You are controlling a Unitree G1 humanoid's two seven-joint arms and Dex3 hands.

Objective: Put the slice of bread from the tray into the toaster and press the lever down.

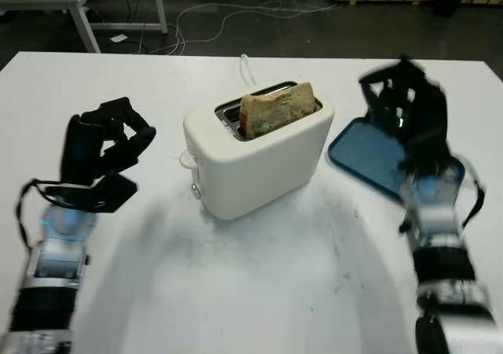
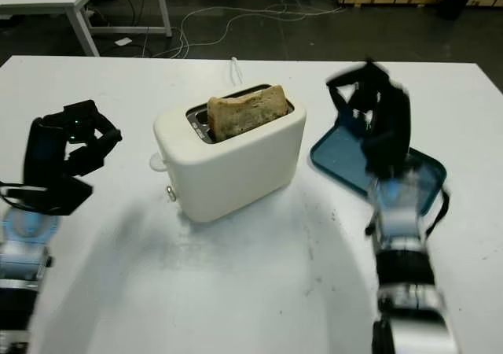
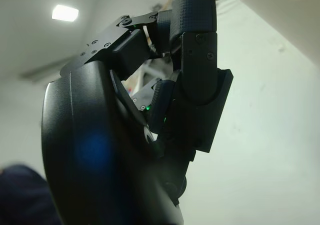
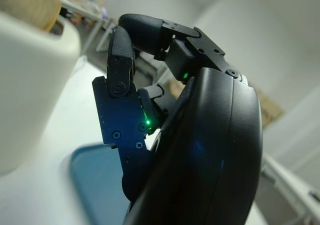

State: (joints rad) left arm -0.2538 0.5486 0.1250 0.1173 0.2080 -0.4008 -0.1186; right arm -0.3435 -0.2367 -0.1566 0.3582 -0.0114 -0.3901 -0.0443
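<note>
Bread [image 1: 277, 110] already in the slot of the toaster [image 1: 259, 161], standing proud of the top — not yet lowered. Blue tray [image 1: 369, 157] bare, under and behind the right hand [image 1: 405, 106]. So remaining step, by judgement: lever down.

Lever [image 1: 186, 160] looks like the small pale tab on the toaster's end face, knob just below it. Sits just beyond the left fingertips [image 1: 141, 138], on the toaster side, near but apart.

Left hand [image 1: 106, 153] — fingers curled in, holding nothing, hovering off the table. Right hand — fingers also curled, empty, raised over the tray, well apart from the lever side.

To do it well:
- Use the left hand; closest by far, no reach across the bread.
- Bring one fingertip over the tab, contact from above, not from the side — side push likely to slide the toaster.
- Press straight down along the end face until it latches; bread should sink into the slot.
- Keep the right hand near the far end wall as a brace if the body skids.
- Release slowly; check the tab stays low.
</note>
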